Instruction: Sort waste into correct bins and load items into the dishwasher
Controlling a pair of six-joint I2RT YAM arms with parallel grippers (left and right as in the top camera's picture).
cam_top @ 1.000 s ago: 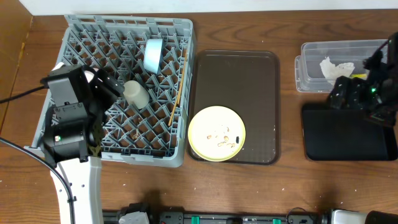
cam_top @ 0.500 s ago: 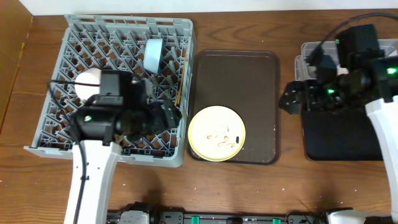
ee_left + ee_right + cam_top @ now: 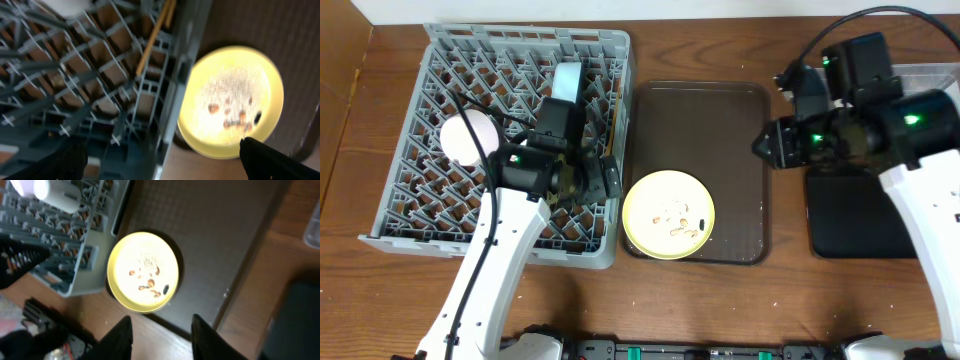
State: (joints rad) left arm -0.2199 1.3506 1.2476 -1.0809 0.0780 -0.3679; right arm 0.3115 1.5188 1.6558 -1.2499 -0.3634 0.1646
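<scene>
The pale yellow plate (image 3: 668,215) lies on the dark brown tray (image 3: 720,130), with beige crumbs (image 3: 682,218) on it. My left gripper (image 3: 606,178) hangs over the right edge of the grey dish rack (image 3: 450,210), just left of the plate (image 3: 230,100). It is open wide and holds nothing (image 3: 160,165). My right gripper (image 3: 767,145) is above the tray's right edge, jaws apart and empty (image 3: 162,340), with the plate (image 3: 143,272) below and ahead. In the rack are a light blue bowl (image 3: 567,85), a pinkish-white bowl (image 3: 465,135), chopsticks (image 3: 155,32) and a cream cup (image 3: 55,190).
The black bin (image 3: 850,220) sits right of the tray, partly under my right arm. The clear tub (image 3: 930,75) behind it is mostly hidden by that arm. Bare wooden table (image 3: 720,300) runs along the front edge.
My left arm swung from the rack's left side to its right edge beside the plate. My right arm moved left from the bins to the tray, and its jaws narrowed.
</scene>
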